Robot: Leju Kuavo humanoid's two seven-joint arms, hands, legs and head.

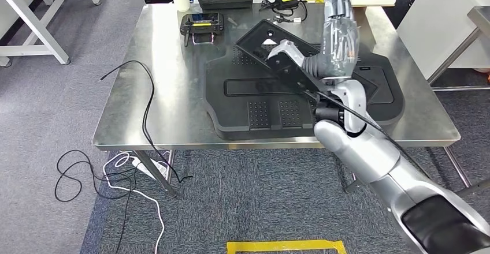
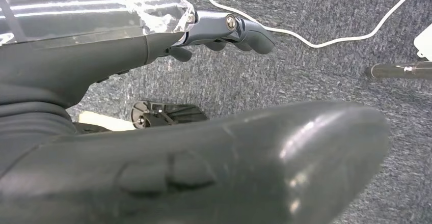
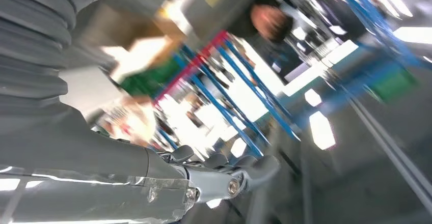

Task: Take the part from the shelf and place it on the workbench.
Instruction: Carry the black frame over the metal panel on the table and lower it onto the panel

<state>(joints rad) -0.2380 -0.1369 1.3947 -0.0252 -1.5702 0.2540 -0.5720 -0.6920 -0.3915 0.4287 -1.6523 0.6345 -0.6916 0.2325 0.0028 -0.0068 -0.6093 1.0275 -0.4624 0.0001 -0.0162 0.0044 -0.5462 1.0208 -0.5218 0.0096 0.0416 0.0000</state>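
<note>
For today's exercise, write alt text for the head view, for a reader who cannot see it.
The robot's right hand is raised over a steel workbench, a flat black part lying beneath it, on a large black moulded tray. A controller lies behind.

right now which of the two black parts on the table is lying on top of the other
The smaller flat black panel, lying flat under the right hand. The big black moulded part beneath it lies flat on the table.

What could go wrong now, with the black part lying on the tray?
1. The black part lies loose on the tray under the right hand, whose fingers point up, away from it, so it may slip.
2. If left like this, it could stay askew on the black moulded tray beneath.
</note>
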